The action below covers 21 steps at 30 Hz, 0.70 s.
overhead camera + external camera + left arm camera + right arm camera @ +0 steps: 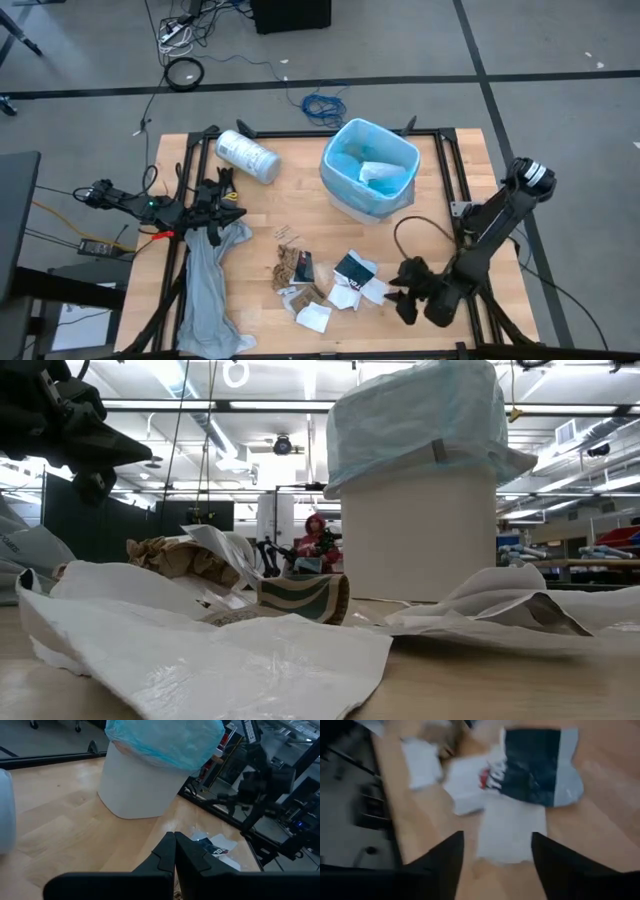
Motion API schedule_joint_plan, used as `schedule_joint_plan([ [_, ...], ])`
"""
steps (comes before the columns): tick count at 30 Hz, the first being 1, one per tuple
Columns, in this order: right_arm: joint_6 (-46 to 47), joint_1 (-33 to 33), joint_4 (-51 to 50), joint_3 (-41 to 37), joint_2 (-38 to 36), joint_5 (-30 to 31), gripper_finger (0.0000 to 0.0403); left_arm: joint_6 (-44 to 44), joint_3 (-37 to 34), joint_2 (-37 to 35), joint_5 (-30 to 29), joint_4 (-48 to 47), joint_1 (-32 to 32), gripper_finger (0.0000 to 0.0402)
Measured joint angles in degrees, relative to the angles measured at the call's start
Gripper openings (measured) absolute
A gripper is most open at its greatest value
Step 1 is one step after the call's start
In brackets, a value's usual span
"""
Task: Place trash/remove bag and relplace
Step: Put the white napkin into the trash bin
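With fingers spread and nothing between them, the right gripper (495,857) hovers over the white paper scrap (510,832) just ahead of its tips, and should drop straight down before pinching it for the lined bin (370,168).

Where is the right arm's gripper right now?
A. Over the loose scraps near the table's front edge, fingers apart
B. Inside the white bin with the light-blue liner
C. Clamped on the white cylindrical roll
A: the right gripper sits beside the black-and-white packet, and its wrist view shows its fingers spread above white paper scraps, nothing between them.
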Motion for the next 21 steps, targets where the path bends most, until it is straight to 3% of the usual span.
schedule_joint_plan([
  [6,2.23,-2.76,1.88,0.0,6.86,-7.32,0.0271,0.02,0.0,0.0,0.0,0.08,0.0,0.0015],
  [12,4.13,-4.23,2.48,0.0,9.68,-8.35,0.0263,0.02,0.0,0.02,-0.03,-0.35,0.02,0.0015],
  [16,4.75,-5.31,2.45,0.0,9.8,-11.0,0.0204,0.02,0.0,0.02,-0.22,-0.35,0.02,0.0015],
  [21,4.71,-6.27,2.39,0.0,9.8,-13.86,0.0059,0.02,0.0,0.0,-0.24,-0.35,0.0,0.0015],
])
